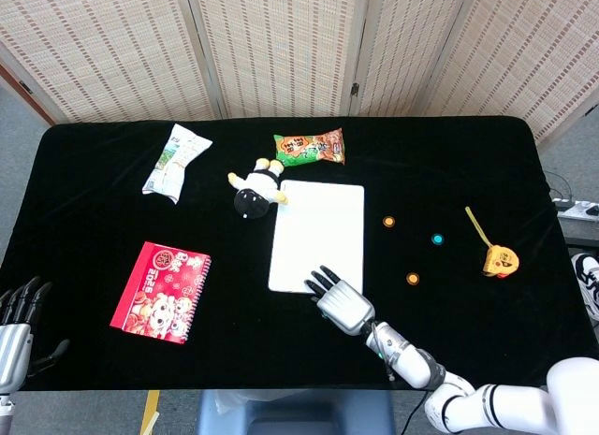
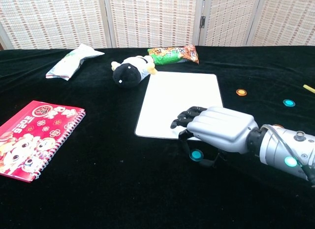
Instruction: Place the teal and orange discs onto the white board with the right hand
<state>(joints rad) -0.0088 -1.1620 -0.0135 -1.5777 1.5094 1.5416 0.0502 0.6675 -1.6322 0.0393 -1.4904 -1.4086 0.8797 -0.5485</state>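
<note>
My right hand (image 1: 339, 301) (image 2: 216, 128) hovers low over the near edge of the white board (image 1: 318, 229) (image 2: 179, 98), palm down. Beneath it a teal disc (image 2: 197, 154) lies on the black cloth just off the board, pinched between the thumb and a finger. The head view hides this disc under the hand. A second teal disc (image 1: 436, 239) (image 2: 289, 103) and two orange discs (image 1: 388, 222) (image 1: 413, 279) (image 2: 241, 92) lie on the cloth to the right of the board. My left hand (image 1: 17, 313) hovers at the table's near left corner, fingers spread and empty.
A cow plush (image 1: 255, 192) (image 2: 129, 71) and a snack bag (image 1: 311, 147) (image 2: 173, 54) sit by the board's far edge. A red notebook (image 1: 161, 292) (image 2: 34, 138) and a white packet (image 1: 174, 161) (image 2: 74, 60) lie left. A yellow tape measure (image 1: 499, 260) lies far right.
</note>
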